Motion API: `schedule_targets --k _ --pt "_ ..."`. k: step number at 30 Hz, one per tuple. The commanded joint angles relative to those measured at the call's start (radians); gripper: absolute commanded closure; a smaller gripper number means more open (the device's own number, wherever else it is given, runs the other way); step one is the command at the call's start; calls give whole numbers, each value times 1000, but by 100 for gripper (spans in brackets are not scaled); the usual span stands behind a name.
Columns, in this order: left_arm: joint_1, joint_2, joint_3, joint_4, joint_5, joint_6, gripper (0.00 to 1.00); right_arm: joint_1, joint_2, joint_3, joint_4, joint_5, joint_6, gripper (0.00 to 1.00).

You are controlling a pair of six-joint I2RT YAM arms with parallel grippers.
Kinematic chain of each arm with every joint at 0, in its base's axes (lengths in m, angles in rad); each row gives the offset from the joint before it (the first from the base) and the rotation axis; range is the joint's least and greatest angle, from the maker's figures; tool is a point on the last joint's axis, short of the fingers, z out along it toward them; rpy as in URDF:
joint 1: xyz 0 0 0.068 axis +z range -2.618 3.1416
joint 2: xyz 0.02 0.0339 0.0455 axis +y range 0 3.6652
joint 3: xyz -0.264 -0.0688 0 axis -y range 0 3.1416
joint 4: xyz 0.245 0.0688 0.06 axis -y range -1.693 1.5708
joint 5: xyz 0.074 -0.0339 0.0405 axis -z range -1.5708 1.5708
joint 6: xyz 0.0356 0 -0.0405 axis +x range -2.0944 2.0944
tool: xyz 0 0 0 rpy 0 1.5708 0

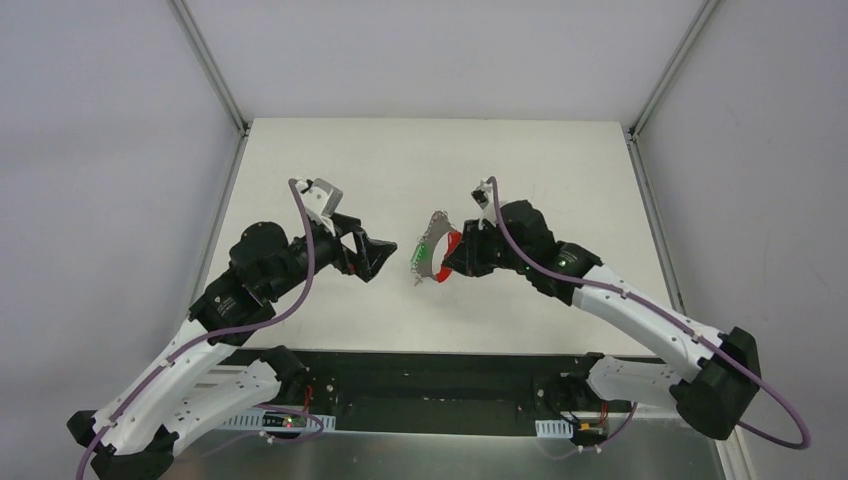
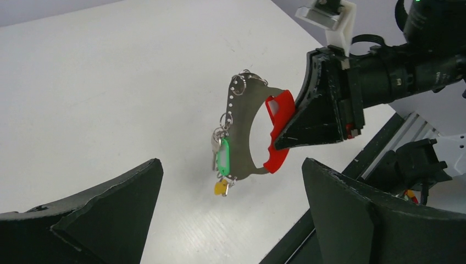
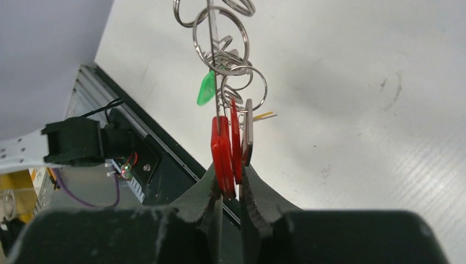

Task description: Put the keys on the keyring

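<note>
My right gripper is shut on the red part of the keyring and holds it upright above the table. In the left wrist view the grey plate carries a row of wire rings. A silver key with a green tag and a yellow-tagged key hang from its lower rings. The green tag also shows in the right wrist view. I cannot tell a red tag apart from the red grip. My left gripper is open and empty, a short way left of the keyring.
The white table lies under both arms. A black rail runs along its near edge with the arm bases on it. Grey walls and metal frame posts stand at the back and sides.
</note>
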Motion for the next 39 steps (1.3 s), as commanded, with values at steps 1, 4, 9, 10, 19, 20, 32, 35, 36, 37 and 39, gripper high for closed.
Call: schedule_targets --k 1,4,9,10,19,20,32,35,36,37,39 --pt "-4 -15 3 -47 -54 8 1 -58 98 6 2 20 105 100" --pt "-5 -37 -7 -64 -63 9 1 -87 195 14 2 8 136 100" --pt "-5 -70 -26 -81 -59 13 1 -116 311 26 44 -19 189 100" --pt "-5 -77 -28 -82 -58 14 1 -120 329 29 50 -16 204 100" --pt "-4 -101 -53 -94 -21 14 1 -174 387 -1 105 50 284 72" --pt "-4 -102 -53 -98 -22 16 1 -177 386 -1 104 61 284 67" --pt "-5 -99 -37 -180 -78 33 1 -193 222 47 -27 228 202 33" --pt "-4 -99 -38 -198 -123 37 1 -191 147 55 -41 238 164 10" --pt "-5 -101 -44 -200 -133 44 1 -191 125 56 -41 242 157 2" --pt "-5 -104 -51 -200 -154 48 1 -191 105 58 -41 251 156 1" --pt "-4 -113 -67 -200 -177 59 1 -191 68 71 -47 266 151 1"
